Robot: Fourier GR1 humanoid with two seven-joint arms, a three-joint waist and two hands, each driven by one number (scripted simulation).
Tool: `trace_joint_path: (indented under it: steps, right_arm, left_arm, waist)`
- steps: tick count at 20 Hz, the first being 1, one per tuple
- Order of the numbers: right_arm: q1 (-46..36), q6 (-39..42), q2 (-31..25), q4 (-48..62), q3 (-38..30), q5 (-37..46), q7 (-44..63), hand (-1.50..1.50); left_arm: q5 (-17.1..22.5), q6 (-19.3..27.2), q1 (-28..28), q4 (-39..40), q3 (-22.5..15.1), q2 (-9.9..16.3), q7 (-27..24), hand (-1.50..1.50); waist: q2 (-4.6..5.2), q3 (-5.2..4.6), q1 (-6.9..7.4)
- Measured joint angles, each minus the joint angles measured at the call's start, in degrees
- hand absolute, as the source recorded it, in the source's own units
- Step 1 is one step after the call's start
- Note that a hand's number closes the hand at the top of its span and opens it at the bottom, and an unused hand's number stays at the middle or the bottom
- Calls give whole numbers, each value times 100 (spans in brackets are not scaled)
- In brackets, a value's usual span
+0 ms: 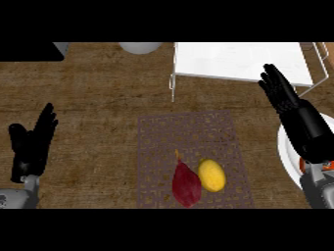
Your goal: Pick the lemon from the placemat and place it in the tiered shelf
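A yellow lemon (pixel 212 175) lies on the brown patterned placemat (pixel 191 135), near its front edge. A dark red, pointed vegetable (pixel 186 184) lies right against the lemon's left side. The white tiered shelf (pixel 242 61) with a thin wire frame stands at the back right. My right hand (pixel 283 94) is open, fingers straight, raised at the right with its fingertips over the shelf's front right corner. It is well apart from the lemon. My left hand (pixel 31 144) rests open at the left edge, fingers up.
A white plate (pixel 291 152) lies at the right, partly under my right forearm. A white round object (pixel 140 47) sits at the back centre, and a black object (pixel 21 51) at the back left. The counter is brown wood.
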Motion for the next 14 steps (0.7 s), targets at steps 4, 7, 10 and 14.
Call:
trace_joint_path:
  steps: [4, 7, 10, 14]
  right_arm:
    - [94, -83, 47, 132, -136, -29, 161, -150]
    - [182, -344, 453, 149, -353, -451, 297, 150]
    - [423, -699, 150, 369, -518, -73, 317, 150]
    - [1025, -1840, 268, 773, -674, 1016, -261, -150]
  left_arm:
    - [-144, -198, -248, 11, -182, -128, -278, 0]
    - [-261, -344, -426, -135, -358, -193, -526, 0]
    - [-277, -421, -487, -237, -444, -225, -604, 0]
    - [-337, -526, -469, -359, -645, -331, -744, 0]
  waist:
    - [-153, 99, 65]
    - [-194, 191, 6]
    - [-197, 166, -111]
    - [-217, 162, -69]
